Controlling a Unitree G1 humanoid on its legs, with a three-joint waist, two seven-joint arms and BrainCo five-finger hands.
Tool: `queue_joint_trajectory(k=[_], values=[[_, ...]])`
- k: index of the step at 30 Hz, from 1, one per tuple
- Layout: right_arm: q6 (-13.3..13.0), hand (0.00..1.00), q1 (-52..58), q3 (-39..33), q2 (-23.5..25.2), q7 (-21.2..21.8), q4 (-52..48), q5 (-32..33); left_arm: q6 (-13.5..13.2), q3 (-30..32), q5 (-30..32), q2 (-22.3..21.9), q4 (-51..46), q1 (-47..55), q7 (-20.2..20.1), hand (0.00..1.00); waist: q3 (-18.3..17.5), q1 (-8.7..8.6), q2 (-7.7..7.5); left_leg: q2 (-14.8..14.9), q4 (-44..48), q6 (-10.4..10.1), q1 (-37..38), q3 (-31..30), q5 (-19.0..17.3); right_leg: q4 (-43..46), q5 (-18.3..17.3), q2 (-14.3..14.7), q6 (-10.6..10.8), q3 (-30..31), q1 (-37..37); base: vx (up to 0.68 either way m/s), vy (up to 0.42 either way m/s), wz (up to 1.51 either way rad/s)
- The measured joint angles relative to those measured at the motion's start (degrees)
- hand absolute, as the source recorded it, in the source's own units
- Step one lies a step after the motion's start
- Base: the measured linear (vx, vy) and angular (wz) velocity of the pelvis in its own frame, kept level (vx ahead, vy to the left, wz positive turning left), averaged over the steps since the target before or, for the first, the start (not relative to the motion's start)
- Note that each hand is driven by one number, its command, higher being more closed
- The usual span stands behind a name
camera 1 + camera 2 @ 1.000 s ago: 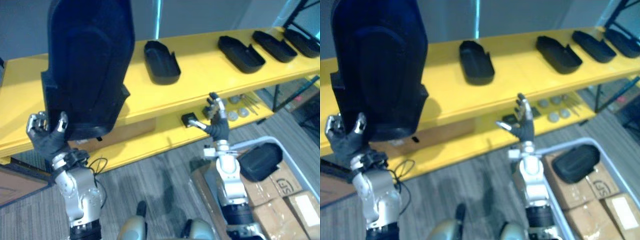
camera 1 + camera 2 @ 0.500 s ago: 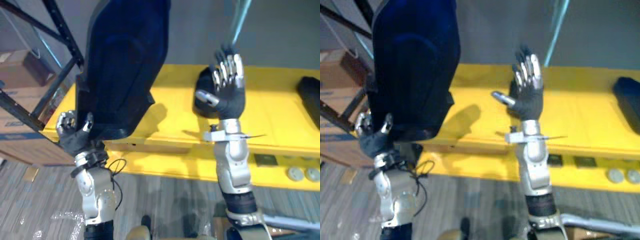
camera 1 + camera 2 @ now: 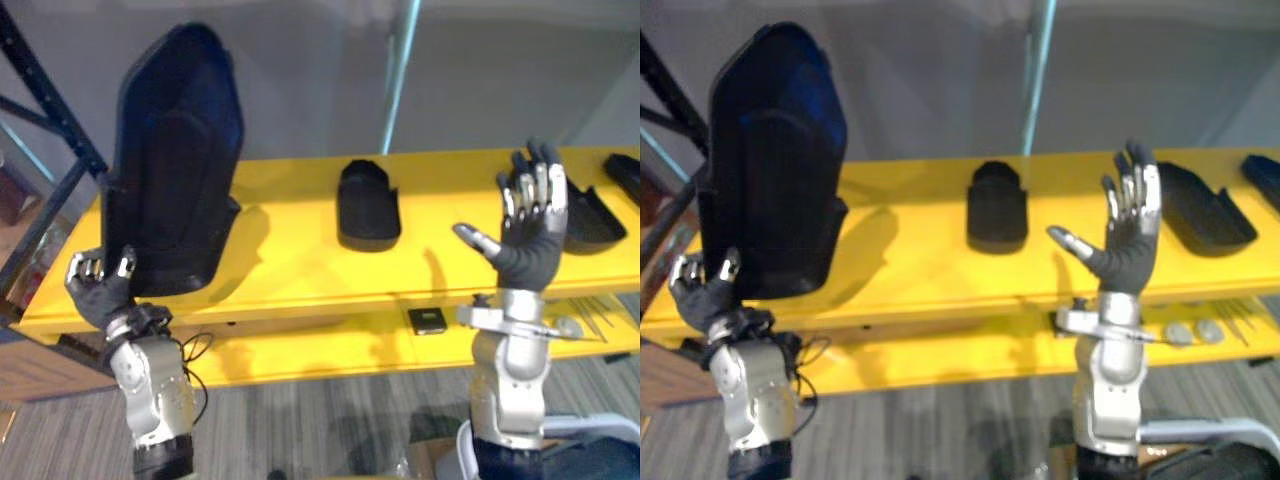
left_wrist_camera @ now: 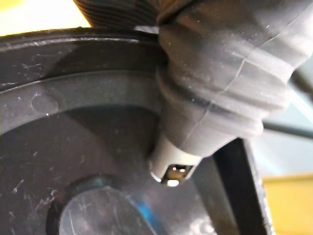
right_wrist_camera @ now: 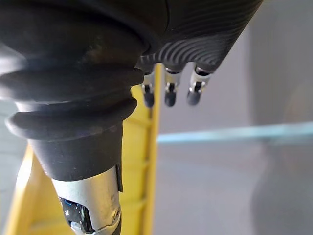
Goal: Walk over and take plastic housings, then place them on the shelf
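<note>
Housing (image 3: 175,160) stands upright above the shelf's (image 3: 300,262) left end; your left hand (image 3: 98,296) clamps its lower edge, probably to clear the lip. Your right hand (image 3: 528,245) is raised, fingers spread, empty.

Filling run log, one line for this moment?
left hand: shut on plastic housing, upright | right hand: open, empty, raised | shelf: other housings lying

The large moulded plastic housing (image 3: 175,160) is plain black. The long shelf board (image 3: 290,265) is bright yellow. My right hand (image 3: 527,250) has silver fingers with dark tips.
</note>
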Motion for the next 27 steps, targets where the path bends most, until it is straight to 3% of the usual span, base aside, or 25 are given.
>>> queue_joint_trajectory(k=[3,8,11,16,19,23,27], values=[[0.26,0.0,3.17,-2.93,0.04,-2.52,0.26,-3.08,0.84,0.37,-0.78,1.45,1.49,-2.36,0.1,1.0,-0.25,-0.8,0.42,0.02,-0.48,-0.13,-0.24,0.67,0.32,-0.35,0.19,0.18,0.27,1.23,-0.9,-0.02,-0.019,-0.15],[2.88,0.0,12.09,-8.97,1.35,-5.45,7.14,-8.34,1.73,1.01,-2.88,1.72,3.14,-4.87,2.02,1.0,-1.08,-2.55,1.69,0.05,-0.48,-0.16,-2.17,1.01,0.51,-0.04,0.18,0.28,0.27,1.56,-3.16,0.0,-0.006,-0.05],[5.24,0.0,13.18,-12.45,1.66,-7.24,17.72,-11.3,1.72,0.85,-2.91,2.17,4.52,-9.12,2.74,1.0,1.9,-3.01,2.65,0.17,1.89,0.12,-6.53,1.68,1.02,5.63,-0.53,-0.38,-0.33,3.02,-9.69,-0.05,0.006,-0.12],[6.07,0.0,9.88,-12.54,1.85,-10.43,24.35,-11.45,1.53,-1.79,-3.0,5.96,6.0,-19.56,6.07,1.0,9.86,-3.42,0.63,0.22,11.36,1.21,-15.78,1.32,-1.12,15.9,-4.04,-2.83,-0.28,3.88,-19.21,-0.16,-0.023,0.03],[6.17,0.0,9.94,-11.93,1.81,-12.8,25.76,-11.46,1.51,-4.89,-3.1,6.42,6.2,-23.41,8.55,1.0,14.05,-3.5,0.86,0.97,16.66,1.4,-20.41,-0.15,-2.58,19.22,-5.25,-3.6,-0.38,2.73,-21.85,-0.12,-0.006,0.21],[6.2,0.0,12.27,-9.13,1.85,-14.02,26.14,-11.45,1.46,-6.25,-6.02,7.99,6.36,-26.1,10.54,1.0,14.96,-3.26,0.82,1.69,20.66,1.44,-24.66,-1.34,-4.36,22.16,-6.41,-4.15,-0.56,1.43,-24.44,-0.1,0.003,0.2],[6.21,0.0,13.73,-5.32,1.96,-14.02,28.11,-11.43,1.08,-8.94,-9.47,12.34,8.72,-31.17,11.66,1.0,15.65,-2.77,0.24,2.04,22.86,1.63,-26.25,-1.0,-4.85,24.45,-7.03,-4.81,-0.87,1.15,-25.75,-0.02,0.006,0.08]])
